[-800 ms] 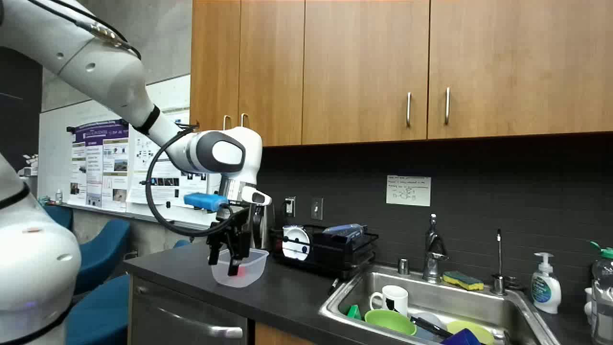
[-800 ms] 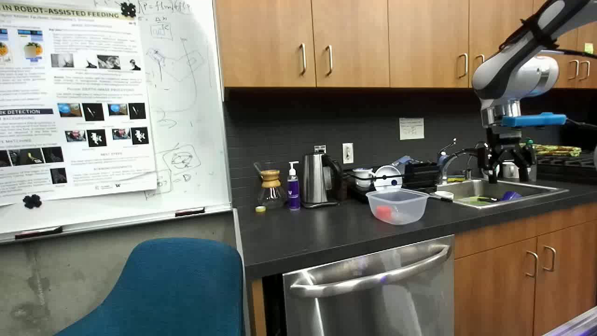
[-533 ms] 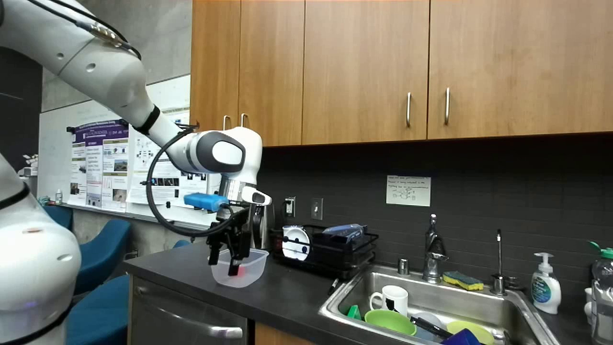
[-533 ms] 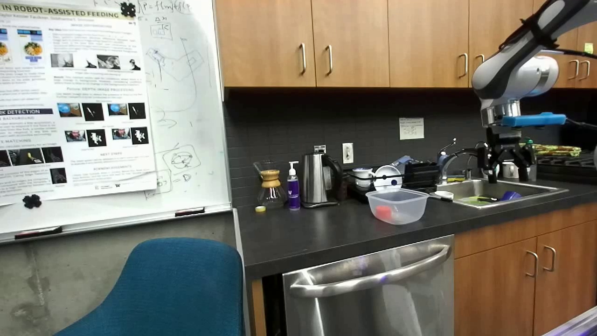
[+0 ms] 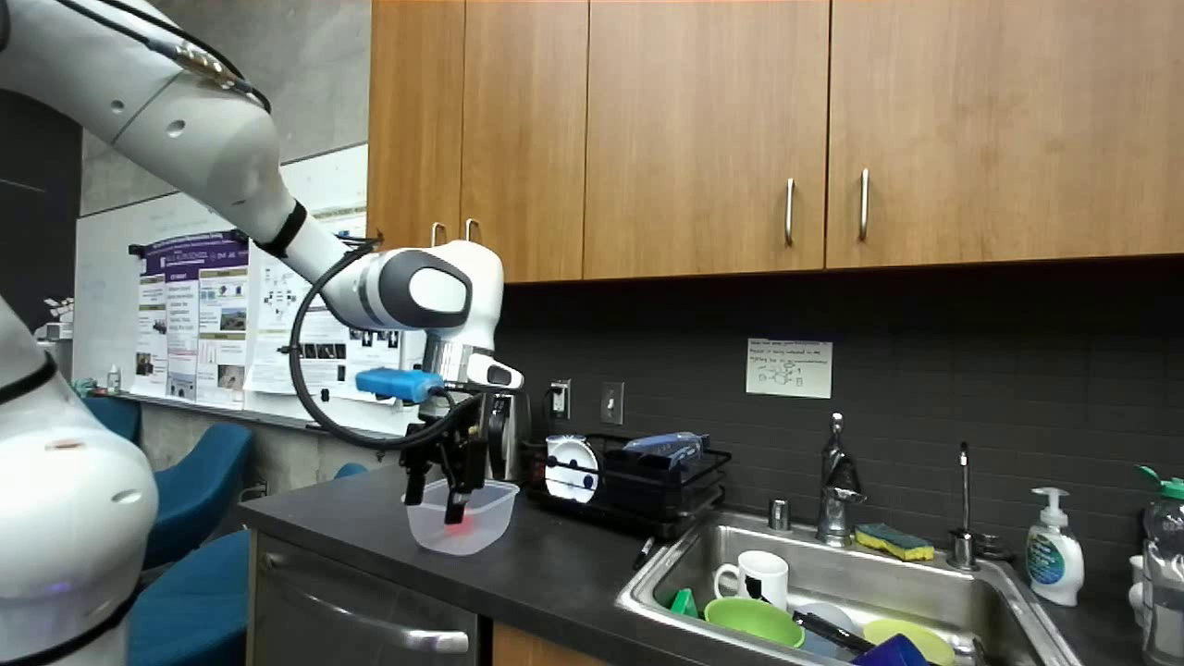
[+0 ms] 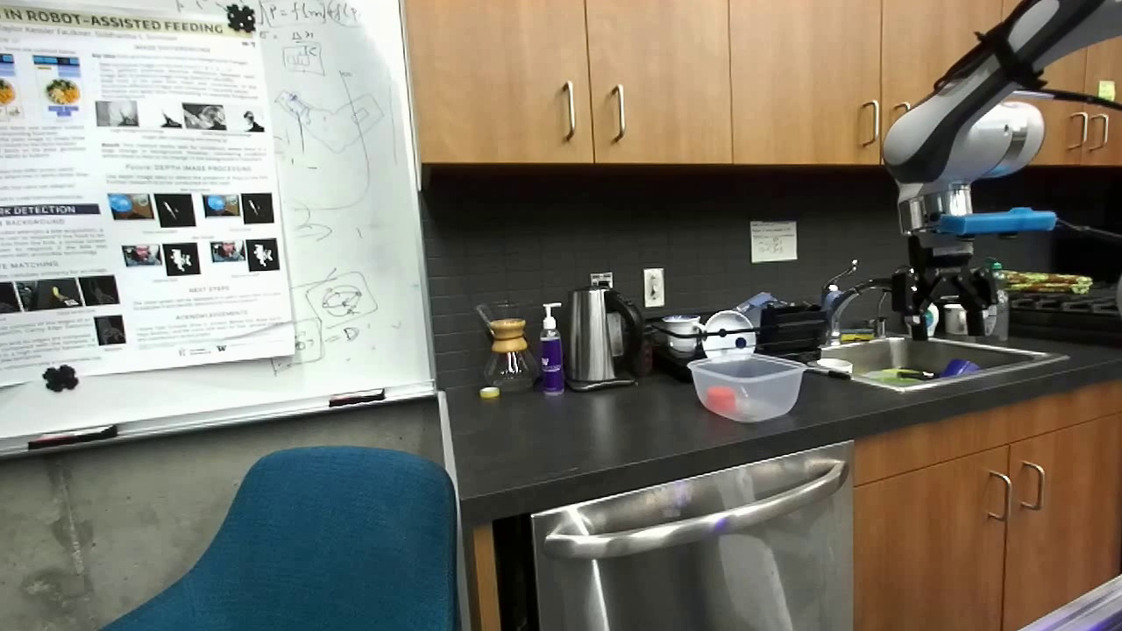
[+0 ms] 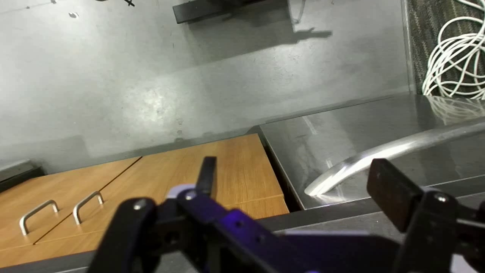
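Observation:
My gripper (image 7: 297,182) stands open, its black fingers (image 7: 390,193) wide apart with nothing held between them. In the wrist view it points down over the front edge of the dark counter (image 7: 318,217), with the dishwasher handle (image 7: 352,167) showing beyond. A clear plastic container (image 6: 767,394) rests on the counter, a red item (image 6: 721,400) inside it. In an exterior view the gripper (image 5: 435,504) overlaps this container; in another exterior view the gripper (image 6: 949,326) hangs well to one side of it, in front of the sink (image 6: 885,350).
The sink holds a white mug (image 5: 764,578), a green bowl (image 5: 751,620) and a blue cup (image 5: 893,652). A black dish rack (image 6: 793,329), a kettle (image 6: 589,337) and a purple pump bottle (image 6: 551,359) line the wall. Cabinets (image 5: 708,139) hang above.
The arm and gripper have shifted and turned slightly, with the fingertips a little higher in both exterior views. The jaws stay open, and the container and dishes have not moved.

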You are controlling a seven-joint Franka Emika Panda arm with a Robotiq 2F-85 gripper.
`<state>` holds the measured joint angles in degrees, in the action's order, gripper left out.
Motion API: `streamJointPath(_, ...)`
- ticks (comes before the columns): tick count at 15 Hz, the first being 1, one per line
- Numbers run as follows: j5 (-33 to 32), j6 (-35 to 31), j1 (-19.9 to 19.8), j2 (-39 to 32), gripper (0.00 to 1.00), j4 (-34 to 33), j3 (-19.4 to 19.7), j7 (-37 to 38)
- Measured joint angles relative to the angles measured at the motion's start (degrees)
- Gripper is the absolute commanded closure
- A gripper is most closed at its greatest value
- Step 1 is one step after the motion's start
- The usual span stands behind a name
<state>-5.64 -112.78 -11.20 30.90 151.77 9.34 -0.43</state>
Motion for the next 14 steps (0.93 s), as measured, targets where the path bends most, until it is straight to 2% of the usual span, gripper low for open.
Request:
streamJointPath(8, 0.0, 0.1, 0.9, -0.3, 0.0, -3.8, -1.0, -0.3)
streamJointPath(14, 0.0, 0.2, 2.7, -3.0, 0.0, -8.2, -2.8, -0.2)
